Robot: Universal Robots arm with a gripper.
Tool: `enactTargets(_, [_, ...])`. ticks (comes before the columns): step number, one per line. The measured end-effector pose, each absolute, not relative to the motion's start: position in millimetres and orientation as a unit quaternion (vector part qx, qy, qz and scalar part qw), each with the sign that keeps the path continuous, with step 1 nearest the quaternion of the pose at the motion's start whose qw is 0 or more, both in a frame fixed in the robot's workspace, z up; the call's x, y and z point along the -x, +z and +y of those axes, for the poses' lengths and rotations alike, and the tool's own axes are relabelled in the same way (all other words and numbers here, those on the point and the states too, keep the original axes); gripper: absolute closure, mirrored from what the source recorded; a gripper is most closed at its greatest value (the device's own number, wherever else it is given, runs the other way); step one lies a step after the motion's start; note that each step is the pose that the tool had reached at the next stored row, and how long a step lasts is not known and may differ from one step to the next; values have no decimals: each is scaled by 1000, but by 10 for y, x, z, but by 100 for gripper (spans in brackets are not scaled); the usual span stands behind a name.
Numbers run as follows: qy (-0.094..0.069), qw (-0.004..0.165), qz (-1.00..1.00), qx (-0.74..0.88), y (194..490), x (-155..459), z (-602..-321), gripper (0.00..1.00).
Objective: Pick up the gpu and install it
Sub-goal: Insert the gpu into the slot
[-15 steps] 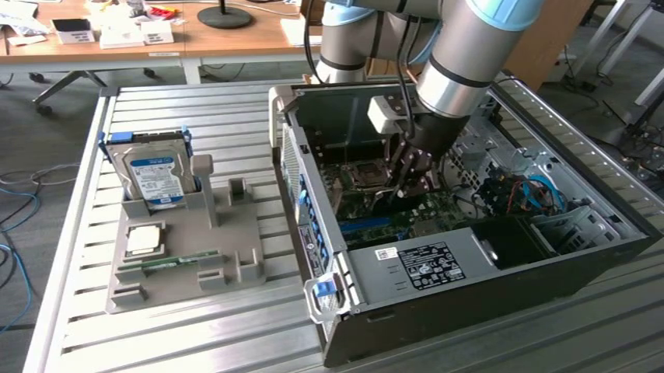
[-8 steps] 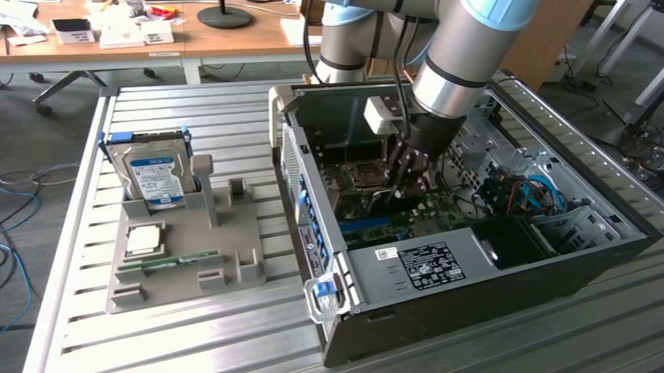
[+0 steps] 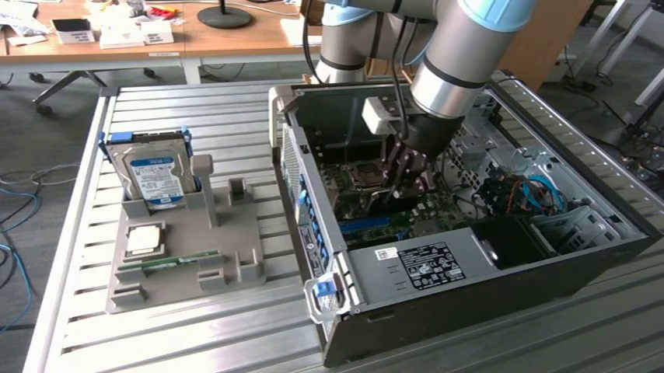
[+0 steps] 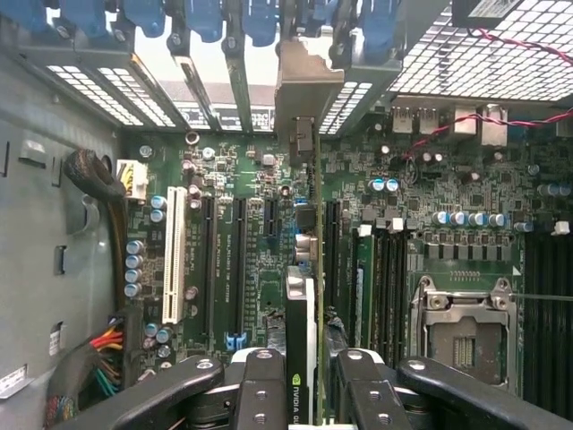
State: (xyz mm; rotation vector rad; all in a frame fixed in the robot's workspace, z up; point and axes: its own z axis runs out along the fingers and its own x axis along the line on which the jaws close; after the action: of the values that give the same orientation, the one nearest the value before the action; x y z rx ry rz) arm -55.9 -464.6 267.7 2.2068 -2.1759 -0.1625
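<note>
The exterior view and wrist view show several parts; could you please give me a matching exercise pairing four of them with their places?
1. thin dark gpu card
2. silver hard drive with blue label
3. narrow green memory stick
4. square silver processor chip

A. upright in the grey holder tray
B. lying flat, long, on the tray
C. lying flat, square, on the tray
D. between the hand's fingers over the motherboard

Pairs: 1-D, 2-A, 3-B, 4-C

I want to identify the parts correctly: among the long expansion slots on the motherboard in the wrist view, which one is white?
The white slot is the one nearest the bundled cables at the case wall. The other long slots beside it are black.
</note>
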Motion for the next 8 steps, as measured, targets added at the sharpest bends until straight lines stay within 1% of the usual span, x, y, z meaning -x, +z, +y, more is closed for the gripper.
enactTargets(8, [-52,19,-702,-710,2645,602,-4645,73])
